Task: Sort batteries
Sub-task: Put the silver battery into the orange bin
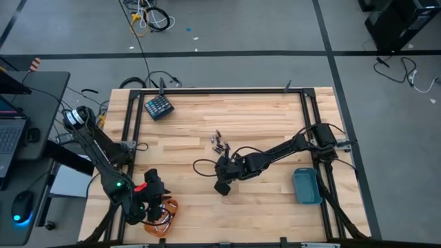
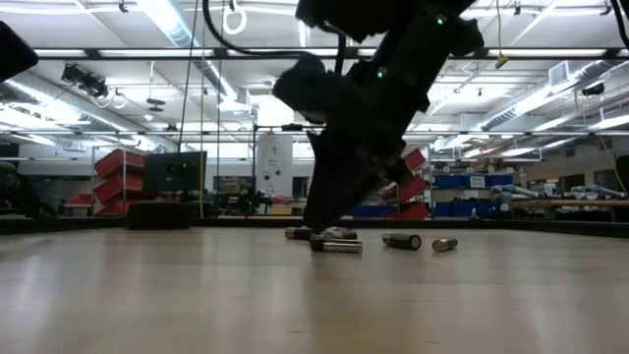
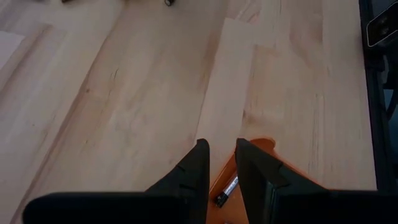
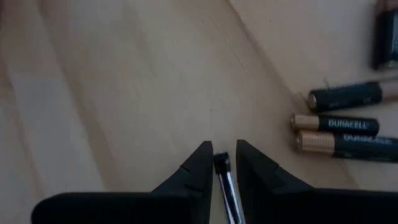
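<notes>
Table (image 1: 262, 117): pale wood, both arms over its near half. Blue tray (image 1: 306, 186): well to the right of the right gripper. Orange tray (image 3: 264, 149): directly beneath the left gripper (image 3: 222, 163), whose fingers stand narrowly apart above one battery lying in the tray (image 3: 227, 190) — no grip visible. Right gripper (image 4: 224, 160): near table centre, fingers slightly apart over a slim battery (image 4: 225, 180), not yet gripping it. Loose batteries (image 4: 339, 127): lying on the wood just beside and beyond that gripper.
</notes>
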### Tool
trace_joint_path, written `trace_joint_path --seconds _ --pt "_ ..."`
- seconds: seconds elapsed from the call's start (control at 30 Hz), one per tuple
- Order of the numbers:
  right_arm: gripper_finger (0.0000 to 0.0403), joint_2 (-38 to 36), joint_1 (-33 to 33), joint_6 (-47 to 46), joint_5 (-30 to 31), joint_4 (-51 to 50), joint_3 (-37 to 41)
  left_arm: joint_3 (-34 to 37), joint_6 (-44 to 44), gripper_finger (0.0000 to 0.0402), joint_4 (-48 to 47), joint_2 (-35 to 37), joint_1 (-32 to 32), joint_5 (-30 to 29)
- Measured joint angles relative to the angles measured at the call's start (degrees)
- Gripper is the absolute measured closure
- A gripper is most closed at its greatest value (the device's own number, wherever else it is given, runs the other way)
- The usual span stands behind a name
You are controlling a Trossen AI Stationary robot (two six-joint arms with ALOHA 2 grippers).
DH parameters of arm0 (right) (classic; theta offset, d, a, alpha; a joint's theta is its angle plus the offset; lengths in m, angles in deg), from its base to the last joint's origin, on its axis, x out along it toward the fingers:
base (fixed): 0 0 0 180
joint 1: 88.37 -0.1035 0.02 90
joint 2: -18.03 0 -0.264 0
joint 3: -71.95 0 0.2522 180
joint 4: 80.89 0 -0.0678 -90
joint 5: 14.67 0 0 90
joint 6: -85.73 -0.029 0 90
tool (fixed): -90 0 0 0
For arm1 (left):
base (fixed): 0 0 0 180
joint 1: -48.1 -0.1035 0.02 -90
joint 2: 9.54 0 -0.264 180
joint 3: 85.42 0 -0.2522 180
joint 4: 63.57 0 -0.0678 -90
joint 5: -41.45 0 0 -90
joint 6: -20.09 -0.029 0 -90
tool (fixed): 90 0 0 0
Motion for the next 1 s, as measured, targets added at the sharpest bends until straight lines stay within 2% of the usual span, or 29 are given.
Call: trace_joint_path --seconds 0.17,0.33,0.43,0.47,0.53,0.6,0.7,1.0 --pt "0.0345 -0.9 0.0 4.2 0.2 -0.3 0.0 0.0 0.0 0.0325 -0.1 0.0 0.0 -0.2" --pt "0.0345 -3.3 -1.3 16.0 -5.0 -1.1 0.0 0.0 0.0 0.0325 -0.1 0.0 0.0 -0.3" --pt "0.0345 -4.8 -4.1 26.5 -6.5 -1.6 0.0 0.0 0.0 0.0325 -0.1 0.0 0.0 -0.3" --pt "0.0345 -5.0 -5.3 29.4 -5.9 -1.7 -0.1 0.0 0.0 0.0325 -0.1 0.0 0.0 -0.3" --pt "0.0345 -4.9 -7.7 32.5 0.0 -2.3 -0.1 0.0 0.0 0.0325 -0.1 0.0 0.0 -0.4" --pt "0.0341 -3.8 -9.2 33.5 5.2 -3.8 -0.1 0.0 0.0 0.0325 -0.2 0.0 0.0 -1.0" --pt "0.0330 -2.8 -9.8 31.1 9.2 -4.1 -0.1 0.0 0.0 0.0325 -0.3 0.0 0.0 -1.9" --pt "0.0279 -0.9 -7.4 28.0 9.8 -4.4 0.0 0.0 -2.9 0.0325 0.3 0.0 0.0 -2.9"
